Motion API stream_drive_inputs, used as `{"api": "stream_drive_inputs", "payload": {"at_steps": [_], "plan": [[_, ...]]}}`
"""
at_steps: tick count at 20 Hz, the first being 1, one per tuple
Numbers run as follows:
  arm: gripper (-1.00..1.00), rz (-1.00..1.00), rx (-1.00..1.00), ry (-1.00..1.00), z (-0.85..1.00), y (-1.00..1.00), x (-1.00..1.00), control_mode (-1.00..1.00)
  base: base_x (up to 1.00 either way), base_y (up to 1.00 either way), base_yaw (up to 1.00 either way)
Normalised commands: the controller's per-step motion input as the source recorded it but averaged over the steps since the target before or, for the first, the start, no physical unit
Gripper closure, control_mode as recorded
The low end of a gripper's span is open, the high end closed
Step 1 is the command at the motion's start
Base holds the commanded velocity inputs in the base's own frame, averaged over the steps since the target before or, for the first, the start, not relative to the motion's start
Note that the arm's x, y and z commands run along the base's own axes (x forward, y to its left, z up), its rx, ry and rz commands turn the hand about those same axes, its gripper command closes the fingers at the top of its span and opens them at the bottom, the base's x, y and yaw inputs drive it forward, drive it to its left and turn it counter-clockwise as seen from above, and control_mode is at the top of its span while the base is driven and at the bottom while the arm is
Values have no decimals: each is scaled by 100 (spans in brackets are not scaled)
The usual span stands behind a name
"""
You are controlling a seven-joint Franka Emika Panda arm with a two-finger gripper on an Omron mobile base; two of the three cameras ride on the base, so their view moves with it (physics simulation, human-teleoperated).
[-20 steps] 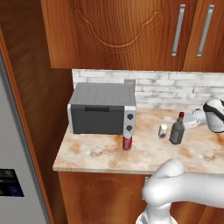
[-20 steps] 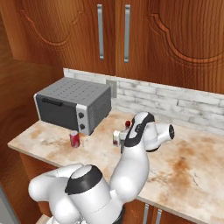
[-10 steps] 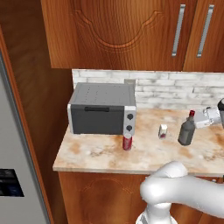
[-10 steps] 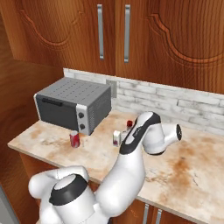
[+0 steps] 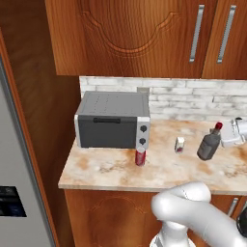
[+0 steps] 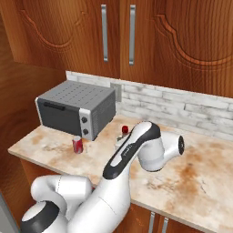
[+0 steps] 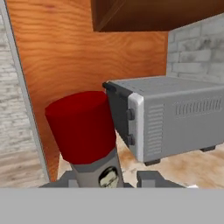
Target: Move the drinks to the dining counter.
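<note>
Three drinks on the narrow marbled counter (image 5: 111, 169), one in the jaws.
Left to right: red can (image 5: 140, 157) near toaster oven (image 5: 112, 119), white carton (image 5: 179, 144), dark-grey bottle (image 5: 209, 143), tilted, gripper (image 5: 228, 135) clamped at its neck under the red cap (image 7: 82, 125). Looks rigid, smooth, possibly slippery; neck grip suits. Small round label (image 7: 108, 177), unreadable.

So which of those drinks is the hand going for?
The dark-grey bottle with the red cap: the hand is shut around its neck. The red can and small white carton stand apart, untouched.
</note>
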Motion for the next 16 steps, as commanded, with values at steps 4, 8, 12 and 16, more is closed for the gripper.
{"api": "stream_drive_inputs", "payload": {"at_steps": [4, 8, 12, 16], "plan": [[100, 0, -1, -7, 14, 31, -10, -100, 0, 0, 0], [100, 0, 0, 0, 0, 0, 0, -100, 0, 0, 0], [100, 0, 0, 0, 0, 0, 0, -100, 0, 0, 0], [100, 0, 0, 0, 0, 0, 0, 100, -28, 0, -1]]}}
